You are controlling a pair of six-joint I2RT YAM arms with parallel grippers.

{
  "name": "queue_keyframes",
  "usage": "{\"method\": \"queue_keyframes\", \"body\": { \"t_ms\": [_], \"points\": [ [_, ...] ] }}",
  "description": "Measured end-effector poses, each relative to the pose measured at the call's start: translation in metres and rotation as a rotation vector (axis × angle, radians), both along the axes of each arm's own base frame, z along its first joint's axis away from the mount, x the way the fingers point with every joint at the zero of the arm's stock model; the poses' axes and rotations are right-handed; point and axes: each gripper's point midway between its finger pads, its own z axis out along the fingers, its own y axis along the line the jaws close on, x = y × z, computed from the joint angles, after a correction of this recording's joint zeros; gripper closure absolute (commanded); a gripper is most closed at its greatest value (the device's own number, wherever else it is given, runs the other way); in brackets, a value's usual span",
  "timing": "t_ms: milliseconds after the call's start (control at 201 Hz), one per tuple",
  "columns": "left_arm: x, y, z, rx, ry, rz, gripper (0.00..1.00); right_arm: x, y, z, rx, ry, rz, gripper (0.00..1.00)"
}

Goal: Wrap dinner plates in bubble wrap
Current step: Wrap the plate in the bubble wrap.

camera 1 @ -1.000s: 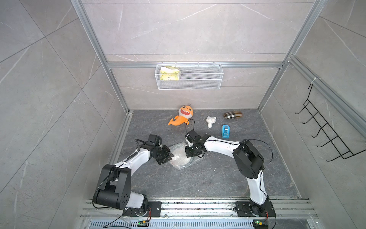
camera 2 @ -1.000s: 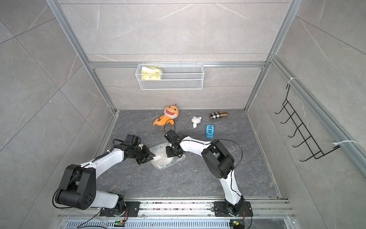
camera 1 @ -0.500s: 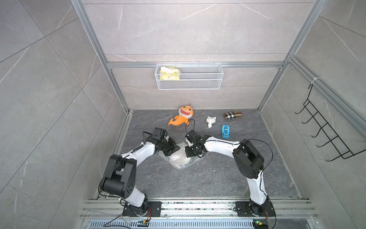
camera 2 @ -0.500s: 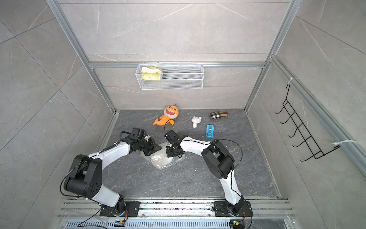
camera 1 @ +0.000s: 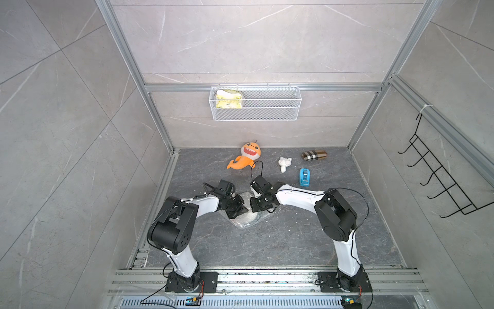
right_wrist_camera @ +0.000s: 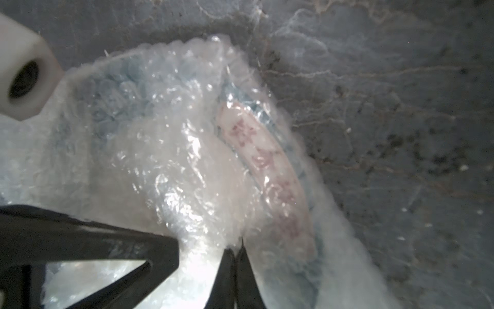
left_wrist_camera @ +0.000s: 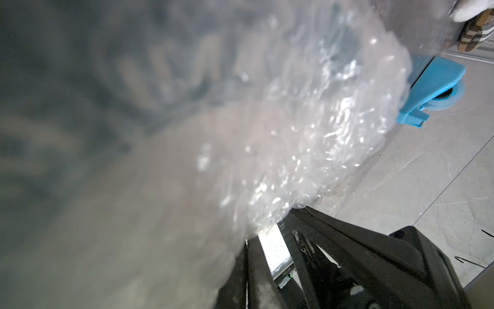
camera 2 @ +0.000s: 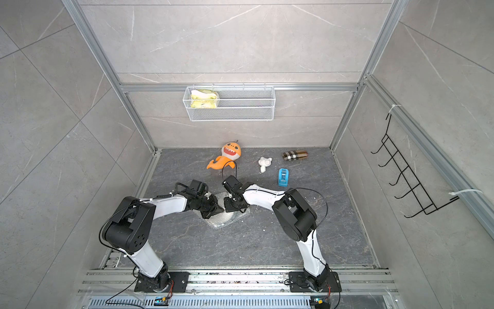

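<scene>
The bubble wrap (camera 1: 244, 222) lies bunched over the dinner plate in the middle of the floor. The plate shows through the wrap, most clearly in the right wrist view: a curved pale rim band with reddish lettering and bluish edges. My left gripper (camera 1: 243, 210) sits on the wrap's left side. In its wrist view the bubble wrap (left_wrist_camera: 307, 128) is lifted close to the lens and runs down onto the left gripper (left_wrist_camera: 272, 227), hiding its tips. My right gripper (camera 1: 255, 208) is on the wrap's far side. The right gripper (right_wrist_camera: 235, 251) has its jaws together, pinching a pucker of wrap.
An orange shark plush (camera 1: 246, 157), a small white figure (camera 1: 284, 163), a checked case (camera 1: 314, 155) and a blue tape dispenser (camera 1: 304, 177) lie behind the wrap. A wire basket (camera 1: 255, 115) hangs on the back wall, and a black hook rack (camera 1: 438, 182) on the right wall.
My left gripper has closed and moved right over the wrap, ending close beside the right gripper, with wrap raised in front of its camera. The right arm has stayed put.
</scene>
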Motion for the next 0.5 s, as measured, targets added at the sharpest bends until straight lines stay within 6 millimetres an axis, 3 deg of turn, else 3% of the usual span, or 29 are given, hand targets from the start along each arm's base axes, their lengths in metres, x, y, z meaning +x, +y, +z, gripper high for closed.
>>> {"method": "queue_keyframes", "body": {
  "t_ms": [219,503],
  "points": [
    [-0.01,0.005,0.003,-0.001,-0.034,0.002,0.92,-0.003,-0.005,0.001,0.011,0.008,-0.002,1.0],
    [-0.025,0.015,-0.001,0.044,-0.014,0.005,0.92,-0.002,-0.008,0.0,0.01,0.01,-0.009,0.98]
  ]
}}
